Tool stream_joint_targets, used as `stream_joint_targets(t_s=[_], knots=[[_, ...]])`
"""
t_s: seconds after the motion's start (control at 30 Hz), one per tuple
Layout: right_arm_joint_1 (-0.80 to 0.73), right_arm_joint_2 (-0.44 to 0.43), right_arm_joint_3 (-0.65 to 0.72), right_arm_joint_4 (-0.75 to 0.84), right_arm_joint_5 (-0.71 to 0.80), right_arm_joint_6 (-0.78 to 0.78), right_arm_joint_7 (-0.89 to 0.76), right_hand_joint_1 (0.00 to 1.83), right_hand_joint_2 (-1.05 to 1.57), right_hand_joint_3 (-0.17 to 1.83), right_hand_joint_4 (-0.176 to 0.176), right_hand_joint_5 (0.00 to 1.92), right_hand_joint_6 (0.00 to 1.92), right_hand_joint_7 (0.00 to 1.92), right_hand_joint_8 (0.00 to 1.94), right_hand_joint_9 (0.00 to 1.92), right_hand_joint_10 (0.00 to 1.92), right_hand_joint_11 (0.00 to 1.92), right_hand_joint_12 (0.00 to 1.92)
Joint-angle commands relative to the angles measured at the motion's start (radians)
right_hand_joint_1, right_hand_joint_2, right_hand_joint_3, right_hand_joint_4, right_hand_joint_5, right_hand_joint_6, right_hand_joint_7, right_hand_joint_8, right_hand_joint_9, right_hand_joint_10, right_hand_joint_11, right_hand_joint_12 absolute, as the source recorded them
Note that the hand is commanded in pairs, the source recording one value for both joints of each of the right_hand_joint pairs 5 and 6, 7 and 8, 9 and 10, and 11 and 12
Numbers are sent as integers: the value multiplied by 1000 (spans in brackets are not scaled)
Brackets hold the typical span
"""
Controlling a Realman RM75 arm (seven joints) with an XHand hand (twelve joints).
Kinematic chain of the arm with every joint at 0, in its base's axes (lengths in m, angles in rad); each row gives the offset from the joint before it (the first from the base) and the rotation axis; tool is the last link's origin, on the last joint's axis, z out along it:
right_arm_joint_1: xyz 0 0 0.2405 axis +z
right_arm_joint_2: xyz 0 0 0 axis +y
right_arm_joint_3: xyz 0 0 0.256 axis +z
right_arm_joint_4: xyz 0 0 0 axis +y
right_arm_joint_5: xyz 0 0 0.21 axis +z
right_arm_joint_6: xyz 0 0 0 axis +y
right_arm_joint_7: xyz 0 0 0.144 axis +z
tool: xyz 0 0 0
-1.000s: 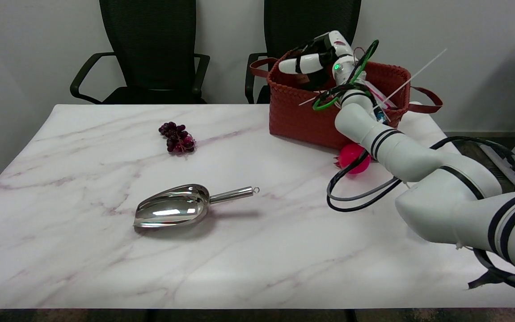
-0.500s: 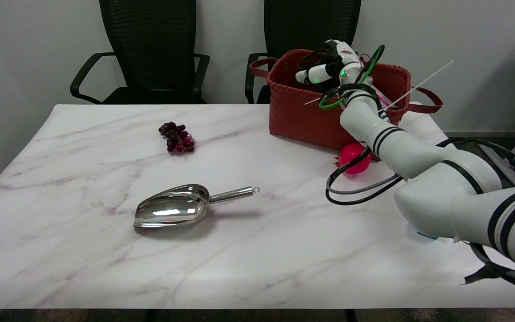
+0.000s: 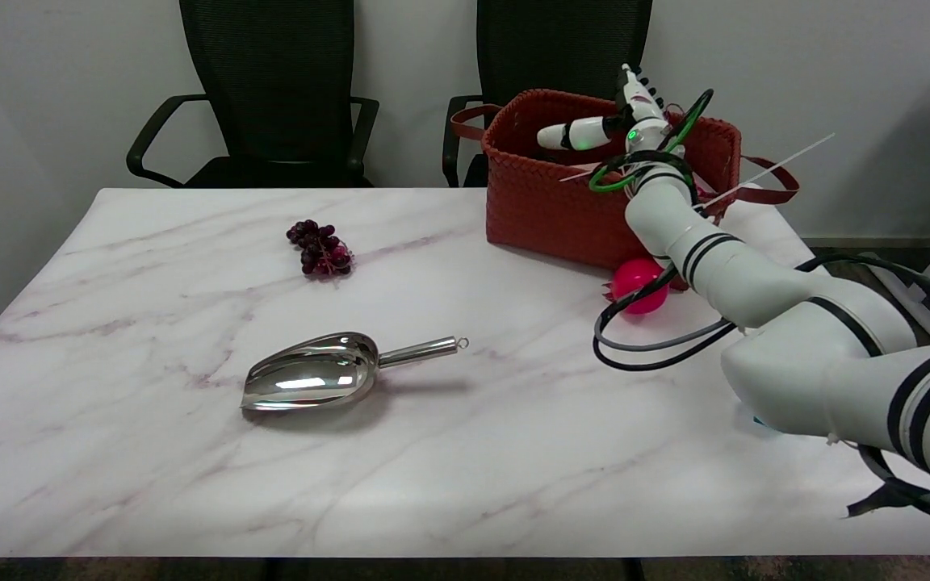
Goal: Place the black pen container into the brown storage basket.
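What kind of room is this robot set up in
Probably an office or meeting room: two black mesh office chairs stand behind a marble-patterned table, against a plain white wall.

The right arm (image 3: 756, 282) stretches in from the lower right, wrist raised, its right hand (image 3: 622, 121) held high with fingers (image 3: 566, 133) spread apart and, as far as I can tell from here, holding nothing.

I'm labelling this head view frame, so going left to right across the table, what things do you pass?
Metal scoop → bunch of grapes → brown storage basket → pink ball.
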Motion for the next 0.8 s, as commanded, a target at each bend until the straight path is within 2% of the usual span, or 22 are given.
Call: stream_joint_targets(t_s=[0.03, 0.2, 0.33, 0.47, 0.67, 0.8], knots=[[-158, 108, 11, 368, 53, 90, -250, 1061, 216, 296, 0, 0, 0, 34, 34, 35, 35, 0, 0], [-338, 215, 56, 693, 53, 183, -365, 1112, 235, 230, 0, 33, 33, 40, 40, 77, 77, 0, 0], [-520, 275, 143, 968, 53, 270, -465, 1153, 237, 362, 0, 75, 75, 39, 39, 106, 106, 0, 0], [-724, 290, 245, 1181, 34, 342, -550, 1178, 212, 461, 0, 82, 82, 50, 50, 127, 127, 0, 0], [-968, 272, 317, 1368, -48, 491, -607, 1201, 160, 526, 0, 82, 82, 47, 47, 132, 132, 0, 0], [-1069, 249, 301, 1429, -121, 597, -608, 1211, 145, 628, 0, 83, 83, 51, 51, 137, 137, 2, 2]])
